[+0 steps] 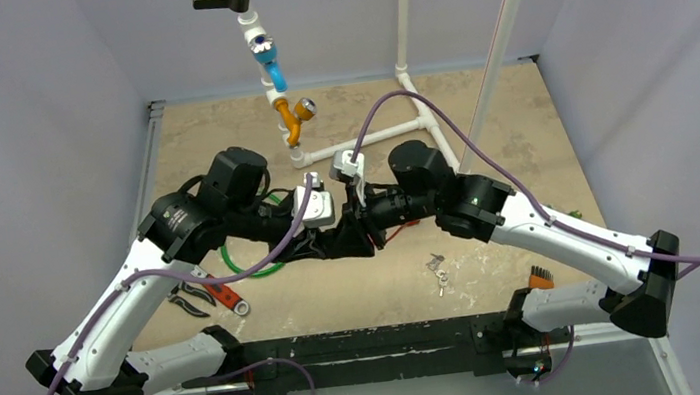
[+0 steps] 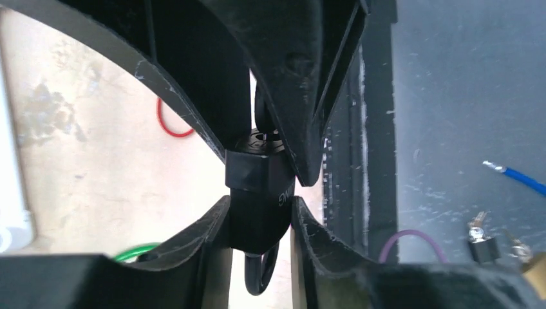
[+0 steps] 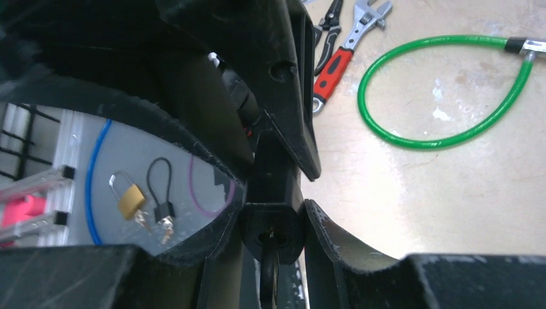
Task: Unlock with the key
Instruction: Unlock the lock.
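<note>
1. The task's thing is a small black lock [image 2: 254, 174]. It is held up in the air over the middle of the desk [image 1: 520, 136], between the two arms where they meet.
2. Handling, as a judgement: the body looks like hard, smooth plastic or coated metal. It is probably light and stiff, and slick enough to twist in a grip when a key is turned.
3. A thin dark loop hangs from the body's lower end. It looks flexible, so it would be a poor place to hold.
4. The flat sides of the body are the sensible grip, leaving the keyhole end clear.
5. The left end effector [image 2: 259, 206] is closed partway. Its fingers [image 2: 206, 244] press on both flanks of the black lock, with no gap showing on either side.
6. The right end effector [image 3: 273, 209] is also narrowed onto the same dark body, pinching it from the opposite end. Each wrist view shows the other arm's fingers reaching in from above.
7. A round opening shows on the body in the right wrist view. Whether a key sits in it cannot be told — the area is dark and crowded.
8. What look like loose keys [image 1: 437, 265] lie on the desk near the right arm, well apart from the black lock. A green cable loop [image 3: 444, 90] lies on the desk beyond the grip — untouched.
</note>
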Robot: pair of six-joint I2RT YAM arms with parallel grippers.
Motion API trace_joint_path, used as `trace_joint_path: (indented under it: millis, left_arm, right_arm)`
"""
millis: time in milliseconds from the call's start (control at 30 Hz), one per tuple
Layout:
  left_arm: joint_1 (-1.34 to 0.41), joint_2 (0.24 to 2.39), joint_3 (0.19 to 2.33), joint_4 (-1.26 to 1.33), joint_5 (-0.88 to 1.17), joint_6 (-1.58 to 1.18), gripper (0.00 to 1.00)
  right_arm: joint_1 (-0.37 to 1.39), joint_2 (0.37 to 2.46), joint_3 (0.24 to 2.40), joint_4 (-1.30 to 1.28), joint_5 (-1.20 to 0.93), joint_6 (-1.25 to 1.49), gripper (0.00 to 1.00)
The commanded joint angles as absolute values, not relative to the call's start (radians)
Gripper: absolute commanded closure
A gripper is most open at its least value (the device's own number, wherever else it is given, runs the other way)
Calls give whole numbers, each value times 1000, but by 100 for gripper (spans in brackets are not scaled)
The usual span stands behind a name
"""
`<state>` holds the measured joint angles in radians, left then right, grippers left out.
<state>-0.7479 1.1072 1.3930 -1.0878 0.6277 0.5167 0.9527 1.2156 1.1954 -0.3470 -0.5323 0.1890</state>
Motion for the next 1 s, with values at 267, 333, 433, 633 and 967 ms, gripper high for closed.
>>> trace_joint_path:
  millis: [267,333,433,633,967]
  left_arm:
    - [-746,1085,1422,-1108,666,519,100]
    - [-746,1078,1417,-1109,652,518,100]
    - [-744,1068,1405,-1104,623,515,100]
    - [-742,1064,1397,-1106,600,518,100]
    - [-741,1063,1403,-1122,565,512,100]
  right_arm:
    - [1009,1217,1235,-168,-480,208,100]
    - [1017,1225,1230,-179,-460,206,98]
    - [1019,1225,1222,-204,-421,200,85]
    - [1019,1181,1236,-287,-322,179,43]
    - [1016,1053,1212,-385,-260,152,27]
